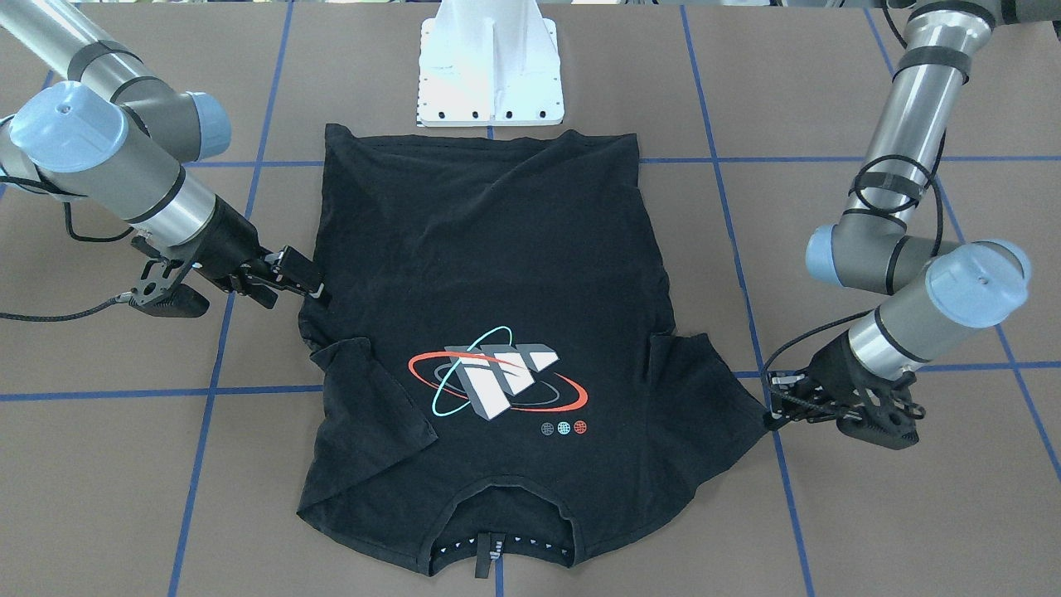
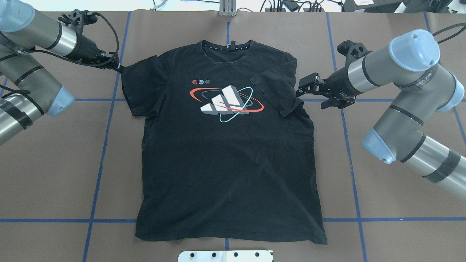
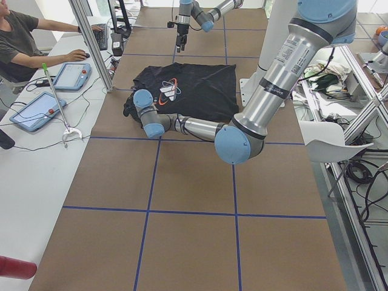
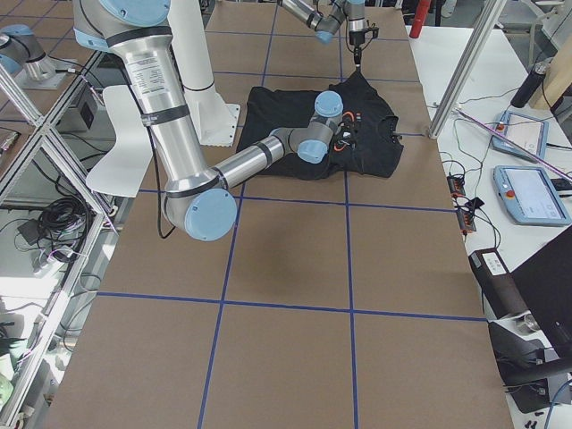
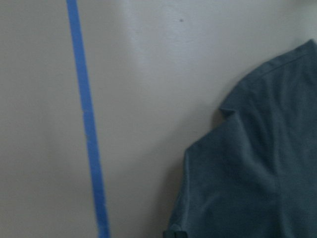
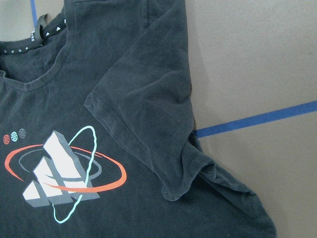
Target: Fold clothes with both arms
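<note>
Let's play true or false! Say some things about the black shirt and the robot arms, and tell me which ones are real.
1. The T-shirt lies with its logo facing up. True.
2. Both sleeves are folded in over the shirt. False: only the right-side sleeve is folded in; the other sleeve lies spread out.
3. The left gripper is at the tip of the spread-out sleeve. True.
4. The collar points toward the robot. False: the hem is nearest the white base plate, and the collar is on the far side.
</note>
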`<state>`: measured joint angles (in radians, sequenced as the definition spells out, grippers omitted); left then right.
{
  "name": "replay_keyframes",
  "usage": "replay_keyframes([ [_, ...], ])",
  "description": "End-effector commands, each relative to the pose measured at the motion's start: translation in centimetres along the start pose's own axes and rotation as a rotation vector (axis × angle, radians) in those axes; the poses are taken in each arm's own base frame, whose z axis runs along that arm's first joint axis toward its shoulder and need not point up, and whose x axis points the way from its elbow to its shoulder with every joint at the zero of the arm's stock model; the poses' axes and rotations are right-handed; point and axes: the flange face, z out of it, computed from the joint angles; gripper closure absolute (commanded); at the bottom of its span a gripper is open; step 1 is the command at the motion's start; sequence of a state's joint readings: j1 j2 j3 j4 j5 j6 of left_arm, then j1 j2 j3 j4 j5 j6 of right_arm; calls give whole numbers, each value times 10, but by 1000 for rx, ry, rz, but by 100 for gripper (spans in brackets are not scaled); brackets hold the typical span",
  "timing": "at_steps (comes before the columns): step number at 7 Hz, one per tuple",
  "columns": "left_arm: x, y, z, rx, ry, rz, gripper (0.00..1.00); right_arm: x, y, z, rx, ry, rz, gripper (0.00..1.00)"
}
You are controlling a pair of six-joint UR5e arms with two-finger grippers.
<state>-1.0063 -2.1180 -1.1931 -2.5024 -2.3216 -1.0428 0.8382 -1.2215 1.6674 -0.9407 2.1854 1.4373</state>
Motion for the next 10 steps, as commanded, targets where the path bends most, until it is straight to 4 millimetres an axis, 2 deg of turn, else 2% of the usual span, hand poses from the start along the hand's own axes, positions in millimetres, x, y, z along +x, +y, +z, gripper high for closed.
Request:
replay_keyframes([
  [1, 99, -3, 34, 13, 22, -117, 100, 1, -1, 3, 0, 6, 3, 0],
  [2, 140, -20, 60, 38, -19, -127, 100, 2, -1, 5, 1, 8, 3, 0],
  [3, 157, -27, 77, 39, -35, -133, 100, 2, -2, 5, 4, 10, 4, 0],
  [4, 166, -25, 93, 58, -54, -139, 100, 3, -2, 7, 2, 12, 5, 0],
  [5, 173, -22, 100, 80, -60, -142, 76, 0, -2, 9, 4, 13, 8, 0],
  [6, 181, -21, 97, 83, -46, -140, 1, -3, -1, 7, 13, 8, 4, 0],
  [7, 194, -20, 90, 85, -19, -153, 0, -5, 2, 9, 31, 7, 46, 0],
  [8, 212, -12, 72, 92, 24, -164, 0, -19, 22, 11, 48, -12, 150, 0],
  [9, 206, 8, 52, 98, 57, -180, 0, -16, 49, 20, 43, 1, 217, 0],
  [10, 197, 40, 26, 101, 96, -167, 0, -8, 99, 17, 0, 110, 263, 0],
])
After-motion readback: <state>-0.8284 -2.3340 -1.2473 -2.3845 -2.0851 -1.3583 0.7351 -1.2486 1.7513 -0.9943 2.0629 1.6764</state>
